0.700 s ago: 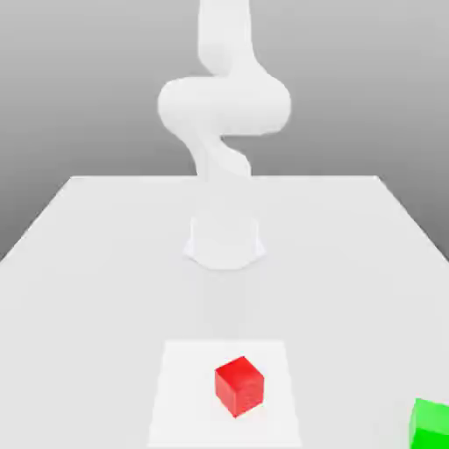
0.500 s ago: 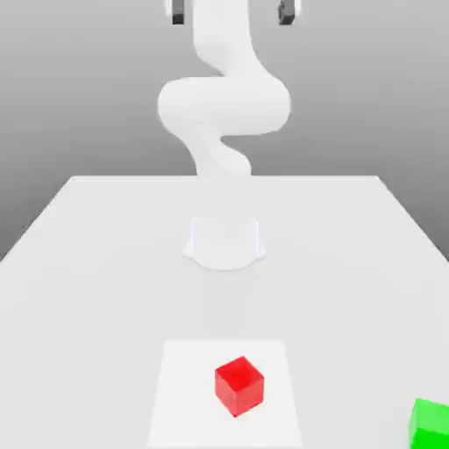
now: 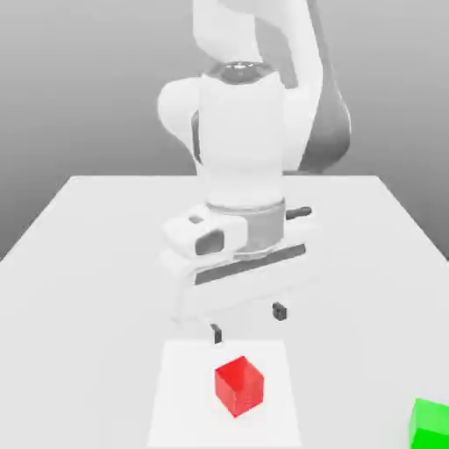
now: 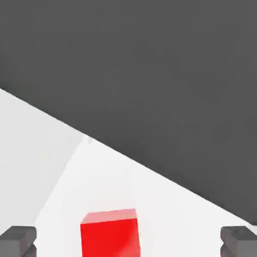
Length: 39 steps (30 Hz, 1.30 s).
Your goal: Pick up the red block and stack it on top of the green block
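Gripper (image 3: 247,322) hangs w/ fingers (image 3: 216,332) spread wide, holding & touching nothing. Vs. half a sec ago, when just the fingertips showed at the top of the exterior view, the hand has dropped low over the table (image 3: 79,263). Red block (image 3: 238,385) sits on a paler patch just below and in front of the fingers, apart from them. Green block (image 3: 431,424) lies well off toward the exterior view's right.
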Motion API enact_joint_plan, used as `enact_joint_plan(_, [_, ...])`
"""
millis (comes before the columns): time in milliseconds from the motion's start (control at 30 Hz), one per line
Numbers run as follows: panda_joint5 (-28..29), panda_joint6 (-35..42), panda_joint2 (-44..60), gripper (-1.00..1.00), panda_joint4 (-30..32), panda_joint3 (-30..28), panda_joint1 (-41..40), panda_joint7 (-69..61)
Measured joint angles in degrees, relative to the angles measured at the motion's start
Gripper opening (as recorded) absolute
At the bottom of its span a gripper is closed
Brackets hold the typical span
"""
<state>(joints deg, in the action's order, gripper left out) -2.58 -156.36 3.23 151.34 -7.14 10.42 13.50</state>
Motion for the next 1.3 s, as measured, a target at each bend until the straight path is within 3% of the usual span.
enact_joint_plan(200, [-2.4,-9.8,12.3,0.00,-0.7,2.5,-1.9,-3.2])
enact_joint_plan(233, [-2.8,-11.0,13.7,-1.00,-0.9,2.9,-2.2,-3.4])
enact_joint_plan(467, [-2.7,-10.9,13.7,-1.00,-0.9,3.0,-2.4,-3.3])
enact_joint_plan(667, [0.8,-1.7,3.3,-1.00,0.3,1.5,-1.2,-1.2])
enact_joint_plan(1067, [6.2,11.9,12.6,-1.00,-22.4,14.7,8.4,-23.2])
enact_joint_plan(1200, [8.5,8.2,19.3,-1.00,-25.3,15.3,10.5,-24.6])
enact_joint_plan(1233, [8.9,6.7,21.0,1.00,-25.5,15.0,10.7,-24.4])
enact_joint_plan(1300, [8.9,6.7,21.0,1.00,-25.5,15.0,10.7,-24.4])
